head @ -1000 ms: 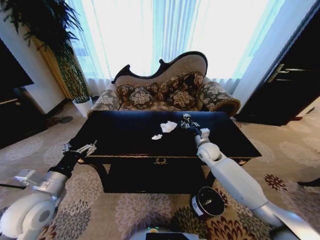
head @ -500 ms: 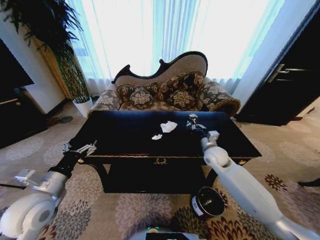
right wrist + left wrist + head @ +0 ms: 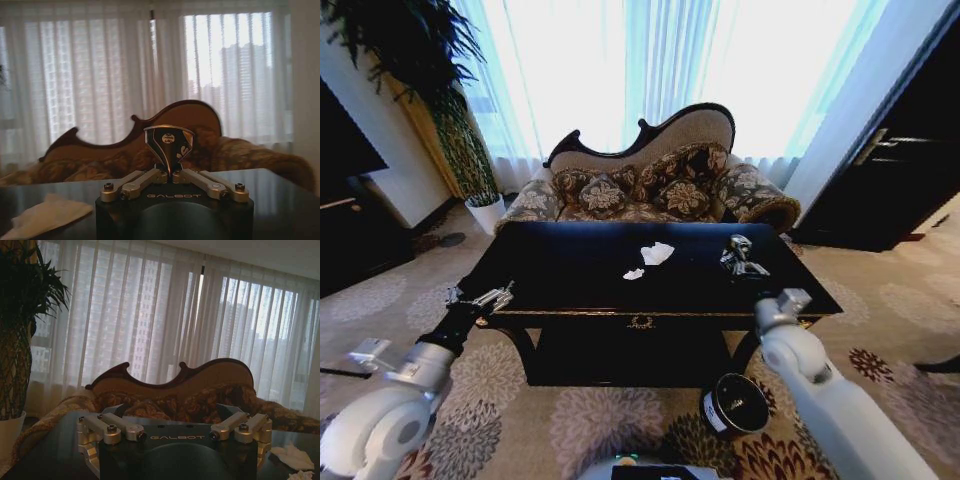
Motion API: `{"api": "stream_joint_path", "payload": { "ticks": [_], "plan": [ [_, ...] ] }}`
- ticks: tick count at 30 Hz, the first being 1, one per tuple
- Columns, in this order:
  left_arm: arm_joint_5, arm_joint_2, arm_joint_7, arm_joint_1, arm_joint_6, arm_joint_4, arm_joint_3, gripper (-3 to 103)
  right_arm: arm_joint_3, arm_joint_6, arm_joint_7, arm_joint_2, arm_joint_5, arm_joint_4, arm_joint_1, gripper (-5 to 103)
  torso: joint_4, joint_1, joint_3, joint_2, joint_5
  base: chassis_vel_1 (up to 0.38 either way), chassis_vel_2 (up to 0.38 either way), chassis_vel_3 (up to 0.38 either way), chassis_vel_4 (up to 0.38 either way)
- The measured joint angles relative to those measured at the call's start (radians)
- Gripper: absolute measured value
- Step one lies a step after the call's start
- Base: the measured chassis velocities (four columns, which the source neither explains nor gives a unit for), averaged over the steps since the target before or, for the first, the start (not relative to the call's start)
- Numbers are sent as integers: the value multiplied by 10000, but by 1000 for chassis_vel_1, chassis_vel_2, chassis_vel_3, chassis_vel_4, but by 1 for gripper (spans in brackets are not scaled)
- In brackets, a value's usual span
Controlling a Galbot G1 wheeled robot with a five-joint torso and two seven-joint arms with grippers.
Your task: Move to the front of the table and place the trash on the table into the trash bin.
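Head view: right end effector [image 3: 738, 256] now displaced from desk [image 3: 570, 270] centre toward the right edge, compared with a second ago, clenched on the small dark wrapper [image 3: 739, 243]; carry toward the trash bin [image 3: 736, 402], on the carpet below the desk's right front corner, judged under way. Two paper wads [image 3: 657, 253] left on the desk surface. Left end effector [image 3: 480, 297] idle off the left front corner. Left wrist view: left fingers [image 3: 112, 430] spread, released, nothing between them. Right wrist view: wrapper [image 3: 169, 146] pinched at its lower end, gathered narrow at the bottom, fanning out wide above.
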Motion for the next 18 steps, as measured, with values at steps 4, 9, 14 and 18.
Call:
{"api": "stream_joint_path", "payload": {
  "ticks": [4,9,14,18],
  "plan": [
    [0,0,2,-1,0,0,0,100,673,587,-443,987,-565,-141,-999,0,-5,-1,0,1,0,0,0,0,0],
    [0,0,-1,-1,0,0,-1,100,749,1370,-728,2407,-970,-645,-1682,0,-4,0,0,0,-1,0,0,0,0],
    [0,0,0,0,2,0,-1,100,969,1923,-809,2959,-1062,-1112,-1933,0,-6,-3,-3,3,-17,0,0,0,0],
    [0,0,0,0,1,1,0,100,1449,2009,-804,3018,-598,-1405,-1987,0,-5,-5,-4,5,-8,0,0,0,0]
  ]
}}
